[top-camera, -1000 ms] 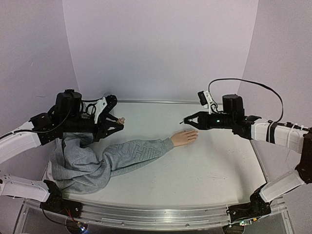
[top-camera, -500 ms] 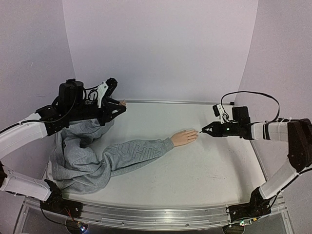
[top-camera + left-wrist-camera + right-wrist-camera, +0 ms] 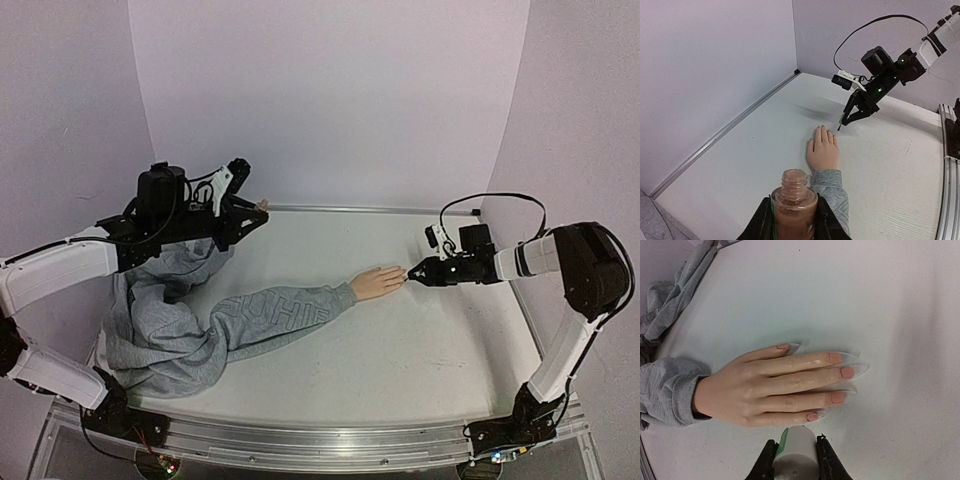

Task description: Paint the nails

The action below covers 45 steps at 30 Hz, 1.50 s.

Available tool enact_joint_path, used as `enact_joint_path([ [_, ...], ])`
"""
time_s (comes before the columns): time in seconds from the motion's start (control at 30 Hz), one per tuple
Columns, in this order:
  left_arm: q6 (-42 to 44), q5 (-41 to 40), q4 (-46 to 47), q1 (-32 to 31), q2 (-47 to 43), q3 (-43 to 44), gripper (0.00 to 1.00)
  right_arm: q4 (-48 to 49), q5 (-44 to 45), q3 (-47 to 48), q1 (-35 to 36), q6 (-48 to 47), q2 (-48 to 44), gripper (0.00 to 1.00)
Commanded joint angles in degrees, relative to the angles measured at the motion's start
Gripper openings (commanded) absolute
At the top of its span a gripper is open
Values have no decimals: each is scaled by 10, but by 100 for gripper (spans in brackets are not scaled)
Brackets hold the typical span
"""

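The peach mannequin hand [image 3: 378, 283] lies palm down at the end of a grey sleeve [image 3: 285, 312]. Its nails [image 3: 840, 372] are pinkish with long clear tips. My right gripper [image 3: 413, 273] is shut on the white brush cap [image 3: 797, 454], held low just past the fingertips, beside the little finger [image 3: 812, 416]. The brush tip is hidden. My left gripper [image 3: 255, 212] is raised at the back left, shut on an open bottle of brownish-pink polish [image 3: 794, 200]. The hand [image 3: 823, 152] and my right gripper [image 3: 847, 115] also show in the left wrist view.
The rest of the grey sweatshirt [image 3: 160, 330] is heaped at the front left under my left arm. A metal rail [image 3: 340, 209] runs along the back wall. The right arm's cable [image 3: 500, 198] loops above its wrist.
My right gripper has come down and drawn in to the mannequin's fingertips. My left gripper has lifted the bottle up and slightly right.
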Motion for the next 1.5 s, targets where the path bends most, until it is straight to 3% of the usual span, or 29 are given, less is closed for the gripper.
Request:
enact_joint_path([
  [0.0,0,16,65,12,-1,-8,0,31,16,16,-3,-9,13,0],
  [1.47,-16,42,90,35,14,-18,0,53,-10,9,-5,10,48,0],
])
